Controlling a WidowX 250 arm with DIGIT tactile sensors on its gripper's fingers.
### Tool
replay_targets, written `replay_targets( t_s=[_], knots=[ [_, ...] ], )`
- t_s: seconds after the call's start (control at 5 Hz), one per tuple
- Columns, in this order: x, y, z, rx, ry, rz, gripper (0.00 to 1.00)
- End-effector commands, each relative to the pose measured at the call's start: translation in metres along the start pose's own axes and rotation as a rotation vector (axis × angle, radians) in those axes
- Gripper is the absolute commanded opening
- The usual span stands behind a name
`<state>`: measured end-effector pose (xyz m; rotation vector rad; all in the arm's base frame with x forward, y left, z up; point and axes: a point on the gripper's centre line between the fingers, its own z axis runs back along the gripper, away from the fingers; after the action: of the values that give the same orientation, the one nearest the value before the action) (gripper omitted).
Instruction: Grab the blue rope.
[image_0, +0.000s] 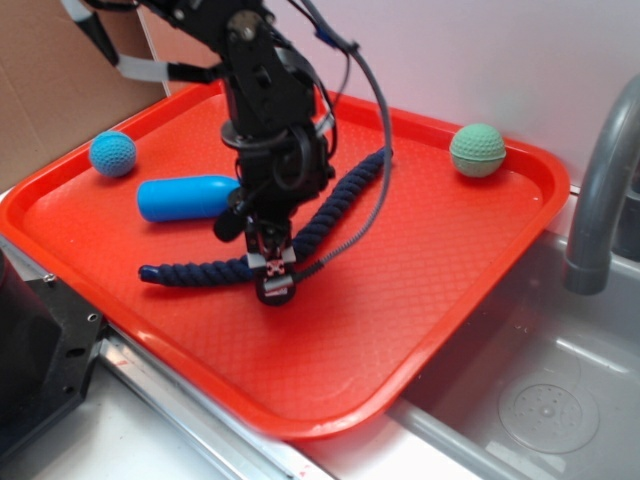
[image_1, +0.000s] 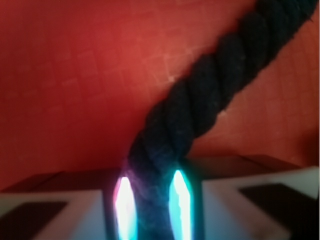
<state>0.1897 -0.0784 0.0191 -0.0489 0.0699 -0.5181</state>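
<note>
My claw (image_0: 272, 268) is clamped on the blue rope (image_0: 330, 205) at its bend, mid-tray (image_0: 420, 300), just right of the blue bottle toy (image_0: 185, 197). I should hold firm and lift straight, letting both tails trail.

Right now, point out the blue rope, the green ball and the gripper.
blue rope (image_0: 345, 190): exterior view, upper stretch of the cord.
green ball (image_0: 477, 150): exterior view, its middle.
gripper (image_0: 273, 272): exterior view, between the fingers.
</note>
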Motion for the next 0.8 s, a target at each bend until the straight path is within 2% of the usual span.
replay_targets(
  t_s=[0.0,0.2,0.4,0.6],
  knots=[
    [-0.006,0.029,0.096,-0.008,-0.058,0.187,0.0],
    [-0.004,0.031,0.148,0.044,-0.16,0.269,0.0],
    [-0.016,0.032,0.198,0.032,-0.222,0.445,0.0],
    [-0.016,0.029,0.217,0.018,-0.221,0.548,0.0]
  ],
)
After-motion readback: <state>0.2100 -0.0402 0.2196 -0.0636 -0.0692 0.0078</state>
